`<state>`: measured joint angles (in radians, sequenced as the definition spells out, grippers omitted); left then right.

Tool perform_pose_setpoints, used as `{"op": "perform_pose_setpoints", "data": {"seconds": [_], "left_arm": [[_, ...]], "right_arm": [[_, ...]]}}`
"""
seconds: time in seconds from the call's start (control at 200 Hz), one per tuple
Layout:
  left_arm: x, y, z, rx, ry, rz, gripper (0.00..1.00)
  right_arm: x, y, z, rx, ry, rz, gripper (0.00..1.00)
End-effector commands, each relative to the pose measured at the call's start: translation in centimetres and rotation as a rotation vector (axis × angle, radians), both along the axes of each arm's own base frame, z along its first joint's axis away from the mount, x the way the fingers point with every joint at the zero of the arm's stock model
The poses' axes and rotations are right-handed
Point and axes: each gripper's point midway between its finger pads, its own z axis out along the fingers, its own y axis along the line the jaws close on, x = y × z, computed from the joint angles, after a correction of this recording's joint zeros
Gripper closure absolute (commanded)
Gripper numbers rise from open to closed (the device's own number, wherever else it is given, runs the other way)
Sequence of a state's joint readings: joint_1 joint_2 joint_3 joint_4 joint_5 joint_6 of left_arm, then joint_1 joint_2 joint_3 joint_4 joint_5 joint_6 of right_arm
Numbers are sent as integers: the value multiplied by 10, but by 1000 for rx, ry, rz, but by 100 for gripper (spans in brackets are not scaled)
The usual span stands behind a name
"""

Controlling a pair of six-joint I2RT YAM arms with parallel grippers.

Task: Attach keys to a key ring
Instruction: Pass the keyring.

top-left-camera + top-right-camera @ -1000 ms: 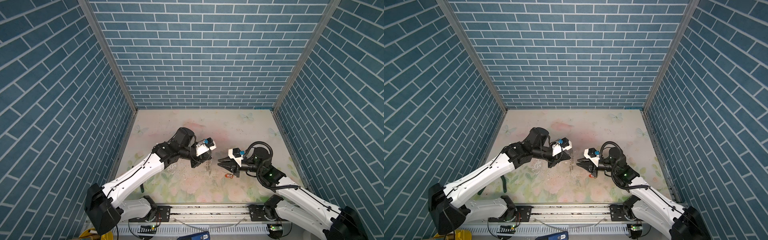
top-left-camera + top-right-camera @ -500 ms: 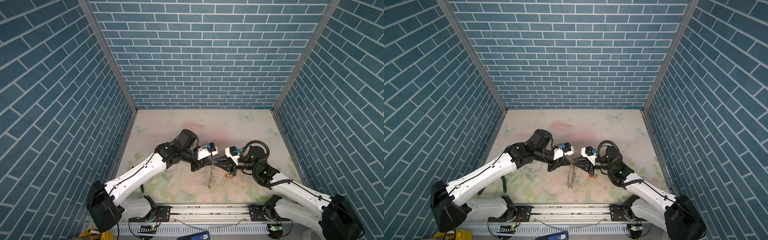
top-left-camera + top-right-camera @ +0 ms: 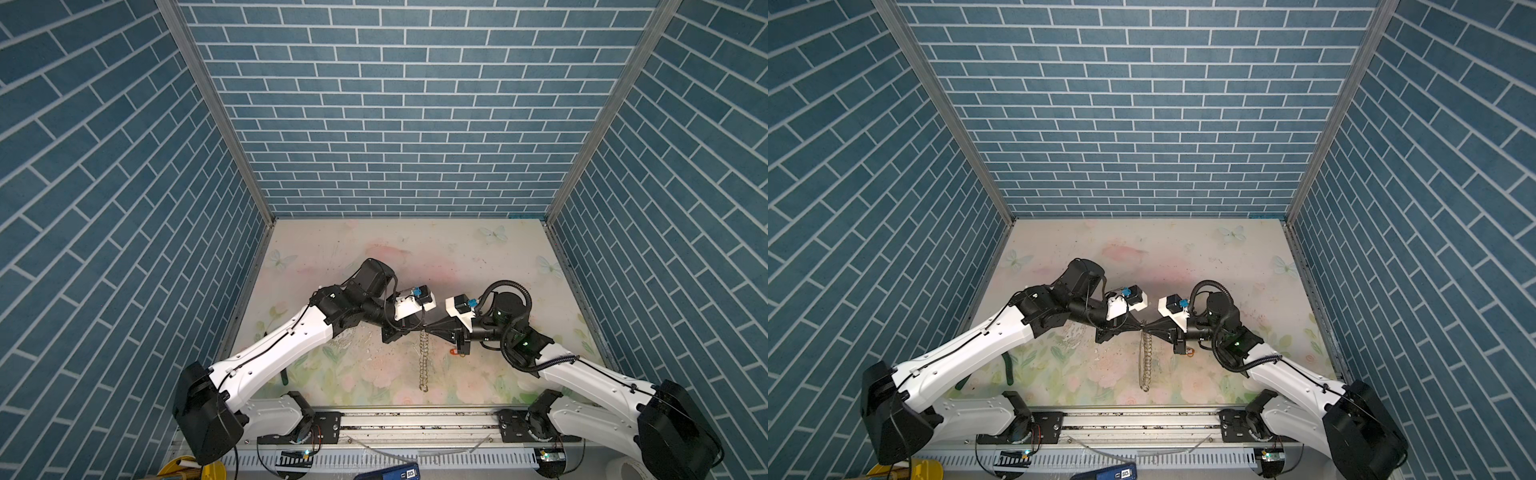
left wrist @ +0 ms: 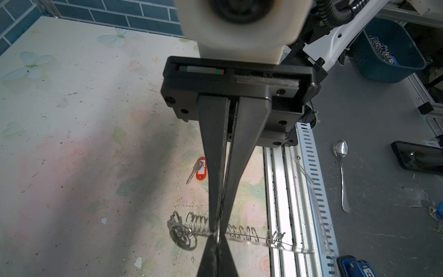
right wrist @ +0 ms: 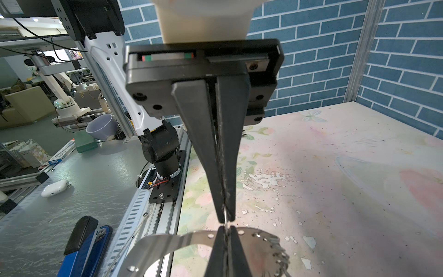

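Both grippers meet tip to tip above the table's front middle. My left gripper (image 3: 419, 328) (image 4: 217, 241) and my right gripper (image 3: 429, 328) (image 5: 225, 236) are each shut on the key ring (image 3: 423, 361). The ring hangs edge-on below the tips, and its silver split rings (image 4: 191, 226) trail toward the front rail. Seen from the right wrist, it is a flat metal band with holes (image 5: 167, 239). The keys, a small silver key on an orange-red tag (image 4: 201, 169) (image 3: 457, 353), lie on the table under the right gripper, held by neither.
The flowered table top (image 3: 415, 257) has peeling patches (image 5: 263, 178). A metal rail (image 3: 415, 419) runs along the front edge. A dark green object (image 3: 284, 376) lies by the left arm. Beyond the rail lie a spoon (image 4: 341, 167), a blue bin (image 4: 386, 50) and a blue stapler (image 5: 81, 244).
My right gripper has swung left from beside the tag to the left gripper's tips and has shut on the ring. The left gripper has moved slightly toward the centre, still shut.
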<state>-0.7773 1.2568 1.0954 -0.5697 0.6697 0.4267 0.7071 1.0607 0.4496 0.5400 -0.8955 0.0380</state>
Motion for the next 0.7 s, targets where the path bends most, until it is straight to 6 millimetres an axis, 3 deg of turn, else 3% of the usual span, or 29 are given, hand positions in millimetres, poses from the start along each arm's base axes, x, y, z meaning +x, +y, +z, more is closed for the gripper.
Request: {"op": "perform_pose_setpoints", "data": {"seconds": [0.0, 0.045, 0.1, 0.24, 0.695], "left_arm": [[0, -5, 14, -52, -44, -18, 100], [0, -5, 18, -81, -67, -15, 100], [-1, -5, 27, -133, -101, -6, 89], [2, -3, 41, -267, -176, 41, 78], [3, -5, 55, -416, -178, 40, 81]], "right_arm": [[2, 2, 30, 67, -59, -1, 100], [4, 0, 34, 85, -60, -18, 100], [7, -4, 39, 114, -59, -38, 100], [11, -16, 51, 193, -56, -63, 100], [-3, -19, 65, 303, -76, 23, 100]]}}
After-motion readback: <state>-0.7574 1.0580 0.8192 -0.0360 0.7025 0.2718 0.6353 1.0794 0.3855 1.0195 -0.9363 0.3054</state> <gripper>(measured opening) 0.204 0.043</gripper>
